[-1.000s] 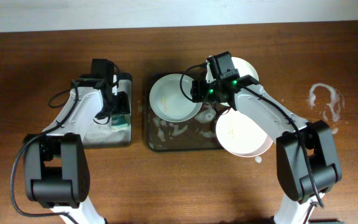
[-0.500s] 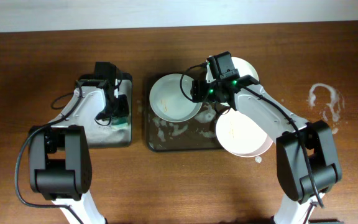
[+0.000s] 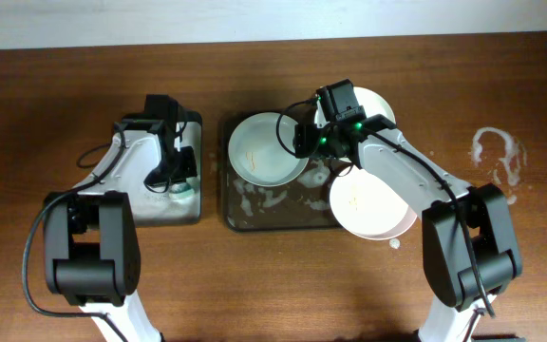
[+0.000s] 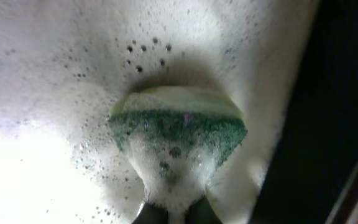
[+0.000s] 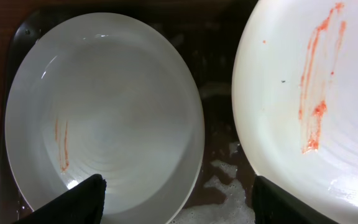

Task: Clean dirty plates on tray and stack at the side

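Plates (image 3: 262, 150), round, white, orange-streaked, lie on the foamy dark brown rectangular tray (image 3: 273, 215) mid-frame. Left gripper (image 4: 169, 216) pinches a green sponge (image 4: 176, 127) over the small black tray (image 3: 164, 217) at left; right gripper (image 5: 179, 202) hangs wide open, empty, above two plates.

Robotics lab with a dishwashing set-up: two arms (image 3: 402, 176) at a wooden worktop (image 3: 283, 285); foam-smeared tray (image 3: 283, 215) of plates (image 3: 262, 147); soap tray (image 3: 155, 211) with sponge (image 4: 178, 124) left of it; foam (image 3: 498, 154) to its right.
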Robot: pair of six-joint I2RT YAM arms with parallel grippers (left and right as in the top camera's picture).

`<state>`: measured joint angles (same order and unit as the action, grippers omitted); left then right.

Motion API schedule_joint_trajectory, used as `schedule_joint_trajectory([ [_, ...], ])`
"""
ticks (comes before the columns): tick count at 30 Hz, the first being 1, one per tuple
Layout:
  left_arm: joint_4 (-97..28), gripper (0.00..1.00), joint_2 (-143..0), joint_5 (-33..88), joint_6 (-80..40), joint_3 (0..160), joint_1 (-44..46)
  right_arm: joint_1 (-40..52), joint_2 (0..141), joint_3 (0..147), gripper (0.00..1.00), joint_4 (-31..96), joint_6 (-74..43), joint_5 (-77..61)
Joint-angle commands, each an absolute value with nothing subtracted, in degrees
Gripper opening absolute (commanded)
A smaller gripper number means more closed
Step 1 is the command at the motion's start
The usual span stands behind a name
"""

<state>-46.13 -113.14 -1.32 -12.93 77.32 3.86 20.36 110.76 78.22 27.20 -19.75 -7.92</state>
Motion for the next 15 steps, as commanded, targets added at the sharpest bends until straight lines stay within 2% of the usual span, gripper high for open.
schedule_joint_trajectory([
  [1, -47.9, 0.01, -108.9, -1.3, -11.5, 81.7, 4.0, 20.5, 111.3, 78.0, 0.76, 27.4, -20.4, -7.0],
  [5, -49.8, 0.01, -105.9, -1.3, -11.0, 82.7, 4.0, 20.5, 111.4, 77.2, 0.72, 27.9, -20.5, -7.0],
  [11, -51.3, 0.01, -102.0, -1.3, -11.0, 82.7, 4.0, 20.6, 112.9, 76.1, 0.41, 25.0, -22.0, -7.0],
  [15, -51.3, 0.01, -101.5, -1.3, -11.1, 82.7, 4.0, 20.6, 115.7, 76.1, 0.32, 23.2, -23.3, -6.8],
])
